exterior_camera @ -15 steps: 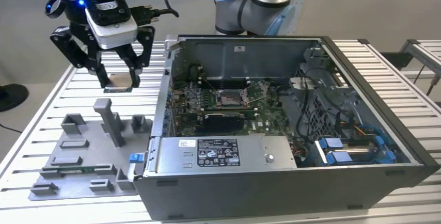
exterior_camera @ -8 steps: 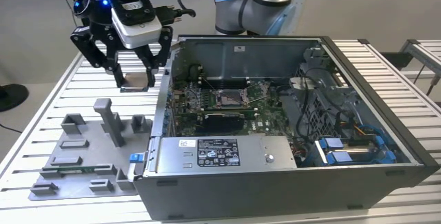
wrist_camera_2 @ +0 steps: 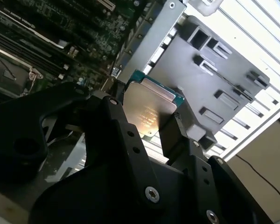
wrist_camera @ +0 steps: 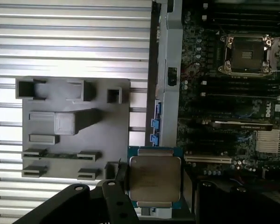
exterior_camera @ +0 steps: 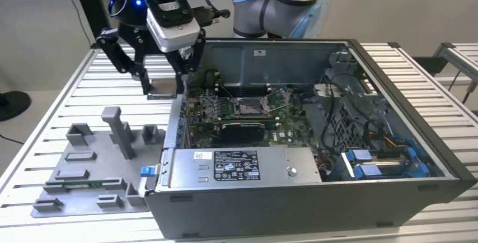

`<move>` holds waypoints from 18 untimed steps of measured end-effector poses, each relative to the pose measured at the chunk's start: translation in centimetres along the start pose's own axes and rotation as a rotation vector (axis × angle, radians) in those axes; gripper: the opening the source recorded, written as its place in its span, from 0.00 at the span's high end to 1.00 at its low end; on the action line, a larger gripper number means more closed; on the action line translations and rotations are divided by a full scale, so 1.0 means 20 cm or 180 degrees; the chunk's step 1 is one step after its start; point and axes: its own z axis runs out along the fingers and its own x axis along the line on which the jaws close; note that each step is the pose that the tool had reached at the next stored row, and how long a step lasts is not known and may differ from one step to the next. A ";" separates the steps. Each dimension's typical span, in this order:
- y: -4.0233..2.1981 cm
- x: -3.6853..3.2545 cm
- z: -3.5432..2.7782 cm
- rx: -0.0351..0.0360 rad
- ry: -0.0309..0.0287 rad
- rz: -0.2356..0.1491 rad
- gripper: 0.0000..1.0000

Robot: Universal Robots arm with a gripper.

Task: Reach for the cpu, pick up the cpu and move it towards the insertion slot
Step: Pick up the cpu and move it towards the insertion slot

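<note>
Silvery metal covers the top of the cpu (wrist_camera: 155,181), and a thin green edge runs round it. The gripper (exterior_camera: 162,89) holds this little square chip between its two black fingers (wrist_camera_2: 130,140), which press on two opposite edges. In the exterior view the cpu (exterior_camera: 161,91) is up in the air, over the ribbed metal table (exterior_camera: 82,97), just outside the wall of the open computer case (exterior_camera: 314,46). The grey plastic fixture (wrist_camera: 74,128) lies below and to one side of it. The insertion slot (exterior_camera: 251,106) sits inside the case on the green circuit board, with a silver frame and a dark middle, and it is some way off from the chip. The cpu looks light, flat and stiff, so it should not bend. Its smooth metal top may be slippery. I think the underside is easy to hurt, so the thin edges are the best place to hold it, and that is where the fingers are.
</note>
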 end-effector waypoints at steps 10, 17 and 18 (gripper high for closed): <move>-0.002 -0.148 -0.001 0.0000 0.0001 0.0000 1.00; -0.004 -0.245 -0.003 0.0000 0.0001 0.0000 1.00; -0.004 -0.258 -0.003 0.0000 0.0001 0.0000 1.00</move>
